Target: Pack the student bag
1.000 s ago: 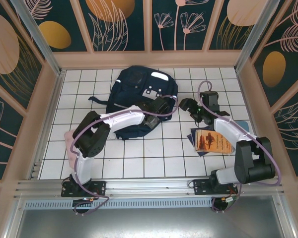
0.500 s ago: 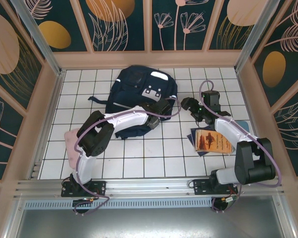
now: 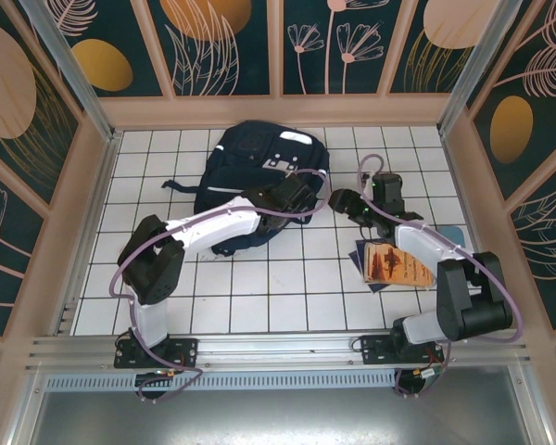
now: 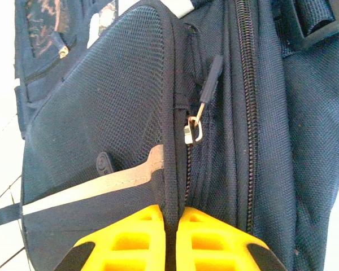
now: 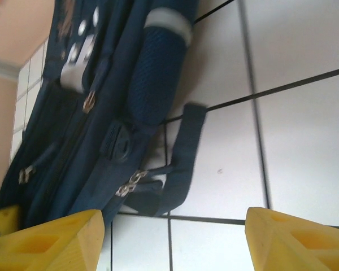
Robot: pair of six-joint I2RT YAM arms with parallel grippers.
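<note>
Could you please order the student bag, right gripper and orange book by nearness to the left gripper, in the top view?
1. student bag: clamped by the left gripper.
2. right gripper: just right.
3. orange book: farthest, near right.

From above, cannot see the near right part of the bag (image 3: 250, 158) or the tips of the left pincer (image 3: 295, 193), both covered by the left arm; cannot read the cover of the book (image 3: 396, 263) either, too small and partly under the right arm. In the left wrist view, bag cropped at top and bottom and yellow fingers (image 4: 130, 237) cut by the bottom edge, with the pinched seam disappearing between them. In the right wrist view, right pincer (image 5: 172, 231) cut off at the lower corners, bag cropped at top and left.
</note>
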